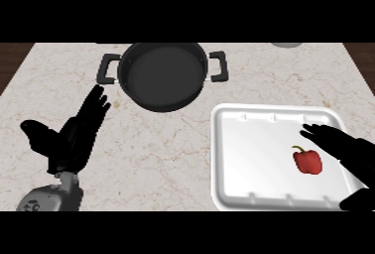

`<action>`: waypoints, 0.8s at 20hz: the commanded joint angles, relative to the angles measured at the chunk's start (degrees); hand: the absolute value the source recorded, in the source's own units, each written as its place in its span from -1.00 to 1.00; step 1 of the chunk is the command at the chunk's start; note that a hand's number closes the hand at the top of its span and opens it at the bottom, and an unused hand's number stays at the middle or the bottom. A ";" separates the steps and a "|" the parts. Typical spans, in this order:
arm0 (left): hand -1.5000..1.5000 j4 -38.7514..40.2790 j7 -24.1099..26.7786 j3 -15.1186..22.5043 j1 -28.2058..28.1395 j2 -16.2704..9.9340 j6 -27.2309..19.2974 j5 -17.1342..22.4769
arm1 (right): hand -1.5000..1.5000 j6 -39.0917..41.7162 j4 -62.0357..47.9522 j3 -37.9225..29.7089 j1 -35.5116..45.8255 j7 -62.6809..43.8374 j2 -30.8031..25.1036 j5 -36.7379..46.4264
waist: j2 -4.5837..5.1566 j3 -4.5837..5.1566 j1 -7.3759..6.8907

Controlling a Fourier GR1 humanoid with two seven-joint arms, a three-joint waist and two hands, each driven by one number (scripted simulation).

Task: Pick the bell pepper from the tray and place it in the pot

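1 bell pepper (307, 161) on tray (249, 149): light, stiff, glossy, probably slippery; grasp round body, not stem. Right robot hand (344, 149) beside it, fingers together. Left robot hand (73, 136) resting, fingers straight. Pot (162, 74) beyond.

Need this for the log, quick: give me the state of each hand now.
Left hand: open, fingers straight, holding nothing, resting at the left of the counter.
Right hand: open, holding nothing, over the tray beside the bell pepper.
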State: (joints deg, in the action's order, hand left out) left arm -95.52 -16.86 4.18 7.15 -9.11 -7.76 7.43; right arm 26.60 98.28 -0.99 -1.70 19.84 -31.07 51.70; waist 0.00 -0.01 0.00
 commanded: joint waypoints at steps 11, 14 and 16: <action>0.00 -0.14 -1.28 -1.49 0.70 2.30 1.25 -2.00 | -1.00 -4.09 -12.49 2.92 4.87 0.78 3.82 11.44 | 0.02 0.01 -0.02; 0.00 -4.81 -2.69 0.00 -2.48 2.73 0.69 -3.35 | -1.00 -7.22 -17.79 3.83 7.86 0.43 5.89 13.90 | 0.03 -0.01 -0.30; 0.00 -4.55 -2.35 -0.30 -2.33 2.58 1.12 -3.11 | 1.00 -1.23 -12.67 2.84 7.84 4.10 4.86 8.47 | -0.01 0.00 -0.22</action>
State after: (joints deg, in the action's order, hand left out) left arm -98.50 -18.96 3.12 5.76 -7.09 -6.56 5.10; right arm 23.52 87.05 1.86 3.74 20.26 -26.49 62.32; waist -0.01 -0.01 -0.11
